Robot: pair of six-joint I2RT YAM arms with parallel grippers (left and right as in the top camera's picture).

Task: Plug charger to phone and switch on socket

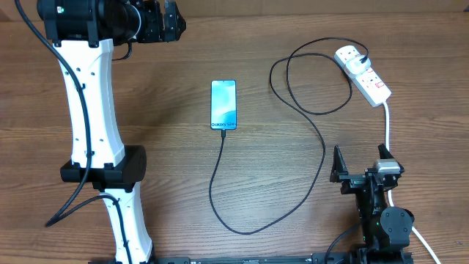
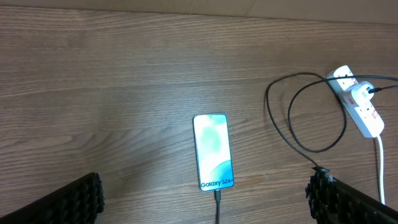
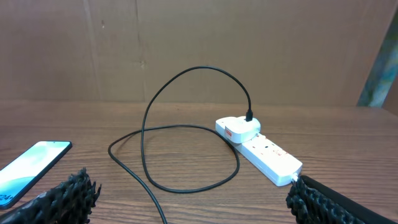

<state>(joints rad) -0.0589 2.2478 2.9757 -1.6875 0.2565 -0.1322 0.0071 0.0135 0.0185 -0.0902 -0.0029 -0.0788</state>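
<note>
The phone point(image 1: 224, 104) lies flat mid-table, turquoise screen up, "Galaxy S24" end toward the front. The black charger cable point(image 1: 220, 172) has its connector tip in the phone's front end; it loops right and back to a white plug in the white socket strip point(image 1: 364, 73) at the far right. The phone point(image 2: 213, 151), the cable tip point(image 2: 217, 198) and the socket point(image 2: 360, 109) show in the left wrist view. My left gripper point(image 2: 205, 211) is open, high up, to the back left of the phone. My right gripper point(image 3: 193, 208) is open near the front right, facing the socket point(image 3: 264, 149) and the phone point(image 3: 28, 168).
The thick white cord point(image 1: 388, 128) runs from the socket toward the front right, past my right arm point(image 1: 377, 198). My left arm's white body point(image 1: 95, 125) stands along the left side. A brown board wall point(image 3: 199, 37) backs the table.
</note>
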